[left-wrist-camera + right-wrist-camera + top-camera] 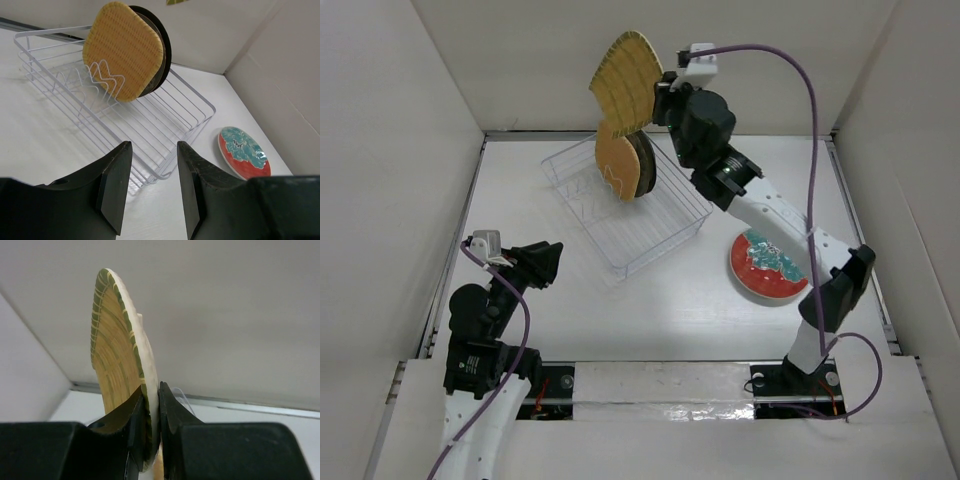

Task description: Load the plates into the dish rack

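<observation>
The top camera hangs above and behind my bases, looking down and forward over the whole table (660, 310) from far off. My left wrist camera sits low at 8 o'clock, facing 2 o'clock past the left gripper (154, 147), and shares the dish rack (165, 117) and the red-rimmed teal plate (243, 152) with the top view. My right wrist camera rides high at 12 o'clock, facing the back wall (225, 315), close on the rim of the held plate (120, 355).
</observation>
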Controlling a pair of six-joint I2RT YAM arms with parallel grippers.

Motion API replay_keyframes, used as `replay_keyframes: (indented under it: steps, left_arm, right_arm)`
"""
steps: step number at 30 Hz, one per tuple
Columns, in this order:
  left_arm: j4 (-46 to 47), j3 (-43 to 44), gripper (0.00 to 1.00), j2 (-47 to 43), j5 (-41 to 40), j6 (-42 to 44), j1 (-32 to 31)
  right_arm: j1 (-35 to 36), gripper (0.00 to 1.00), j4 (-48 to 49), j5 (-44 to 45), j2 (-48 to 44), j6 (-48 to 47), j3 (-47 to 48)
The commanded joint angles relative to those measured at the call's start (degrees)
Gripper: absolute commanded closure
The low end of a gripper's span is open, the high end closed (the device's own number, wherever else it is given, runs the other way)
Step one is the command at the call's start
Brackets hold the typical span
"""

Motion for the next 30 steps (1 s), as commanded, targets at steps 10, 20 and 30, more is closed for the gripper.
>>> replay_keyframes:
  steps: [10, 20, 30]
  left_arm:
    - [1.5, -0.1, 0.62, -1.3, -0.7, -0.3, -0.3]
    - [1.4, 0.0, 0.62, -1.5, -1.2, -0.5, -1.4]
    - [1.3, 0.1, 0.62, -1.3, -1.3, -0.3, -1.4]
  right_arm:
    - [7.4, 1.0, -15.5, 15.9, 18.4, -9.9, 22.9]
    - [7.4, 1.0, -16.7, 17.7, 27.5, -9.3, 28.4]
    - [6.8, 1.0, -14.6, 15.0, 32.5, -9.2, 29.3]
